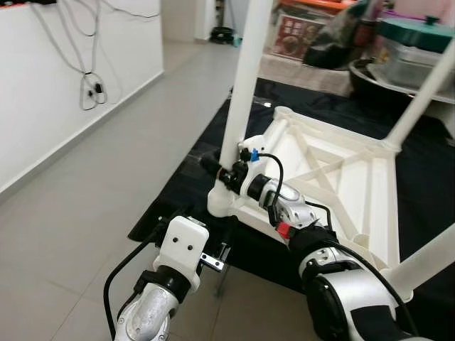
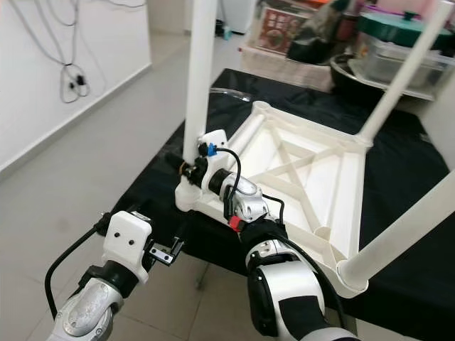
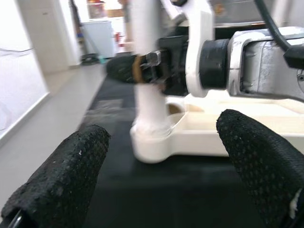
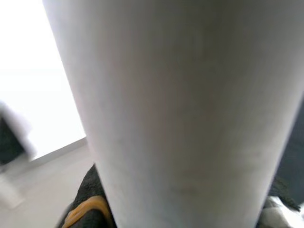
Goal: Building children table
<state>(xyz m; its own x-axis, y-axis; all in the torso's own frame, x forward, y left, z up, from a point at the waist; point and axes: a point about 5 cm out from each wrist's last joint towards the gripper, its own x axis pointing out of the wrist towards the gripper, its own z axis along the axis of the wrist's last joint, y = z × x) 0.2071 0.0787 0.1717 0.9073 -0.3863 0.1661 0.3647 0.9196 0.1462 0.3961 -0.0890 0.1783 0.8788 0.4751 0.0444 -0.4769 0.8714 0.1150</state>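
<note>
A: Where do we have the right gripper (image 1: 226, 172)?

B: We have it clamped on the near-left table leg (image 1: 242, 92), low down, just above the socket at the corner of the upturned table top (image 1: 334, 177). In the right wrist view the leg's white tube (image 4: 190, 109) stands right against the camera, with a black finger (image 4: 88, 197) showing beside it.

A: And the left gripper (image 3: 161, 161)?

B: We hold it with its fingers (image 3: 61, 175) spread wide, empty, pointed at that same corner socket from the floor side. The socket and the foot of the leg sit between the two pads in the left wrist view but farther off, not touching them.

A: How does the table lie?

B: It lies upside down on a black cloth (image 1: 185, 192), ribs and cross-brace facing up. From the gripped corner, a second leg (image 1: 423, 99) rises at the far right corner and a third (image 1: 426, 266) at the near right one.

A: Beyond the table?

B: Past its far edge we see a low shelf with pots and a box (image 1: 405, 50); off to its left is grey floor (image 1: 106, 156) and a white wall with hanging cables (image 1: 89, 78).
</note>
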